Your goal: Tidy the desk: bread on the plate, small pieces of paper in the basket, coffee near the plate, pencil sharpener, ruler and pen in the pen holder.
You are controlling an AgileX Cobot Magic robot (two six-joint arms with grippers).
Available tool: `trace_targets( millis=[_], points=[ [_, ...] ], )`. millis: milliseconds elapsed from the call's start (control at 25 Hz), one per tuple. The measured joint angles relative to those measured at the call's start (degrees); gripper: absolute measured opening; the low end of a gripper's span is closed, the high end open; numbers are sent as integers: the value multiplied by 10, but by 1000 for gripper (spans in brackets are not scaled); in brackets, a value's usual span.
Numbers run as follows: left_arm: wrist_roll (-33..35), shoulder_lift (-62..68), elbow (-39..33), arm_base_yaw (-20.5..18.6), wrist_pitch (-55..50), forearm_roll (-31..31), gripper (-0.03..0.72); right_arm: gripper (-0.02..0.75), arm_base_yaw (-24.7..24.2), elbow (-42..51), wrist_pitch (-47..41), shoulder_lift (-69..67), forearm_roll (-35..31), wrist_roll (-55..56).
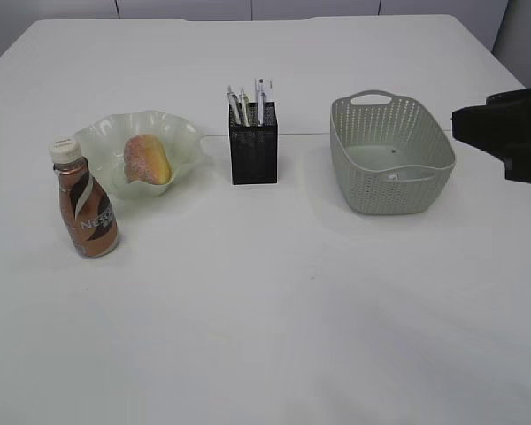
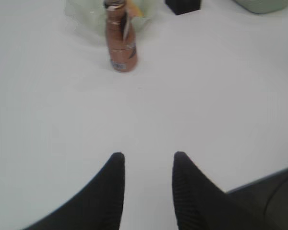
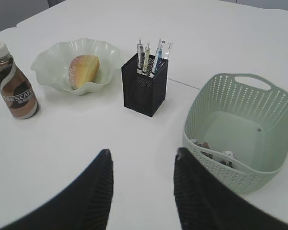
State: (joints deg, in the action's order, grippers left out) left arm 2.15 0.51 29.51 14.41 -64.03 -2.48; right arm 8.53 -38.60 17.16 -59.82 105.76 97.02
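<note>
1. Left gripper [image 2: 149, 165]: ribbed black jaws parted, nothing between them, hovering over bare white worktop [image 2: 206, 96]. Right gripper [image 3: 143, 167]: same, released and empty.
2. Brown plastic coffee bottle with white cap [image 1: 86, 200] stands upright just beside the wavy pale-green glass plate [image 1: 181, 133]; tall and narrow, likely to tip if an arm sweeps past.
3. Round sugared bread roll [image 1: 148, 158] lies on the plate.
4. Black mesh square pen holder [image 1: 253, 147] holds pens and ruler; light, could topple.
5. Grey-green perforated plastic basket [image 3: 216, 167] holds paper scraps [image 3: 225, 157].
</note>
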Motion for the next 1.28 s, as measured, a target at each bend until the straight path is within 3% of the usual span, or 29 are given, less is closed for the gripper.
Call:
trace_targets(
  millis=[240, 400, 1280],
  points=[
    [0, 0, 0, -161, 0, 0, 239, 333, 0, 1, -11, 0, 0, -15],
    [0, 0, 0, -229, 0, -1, 239, 330, 0, 16, -17, 0, 0, -15],
    [0, 0, -2, -237, 0, -2, 239, 330, 0, 27, -25, 0, 0, -1]
  ],
)
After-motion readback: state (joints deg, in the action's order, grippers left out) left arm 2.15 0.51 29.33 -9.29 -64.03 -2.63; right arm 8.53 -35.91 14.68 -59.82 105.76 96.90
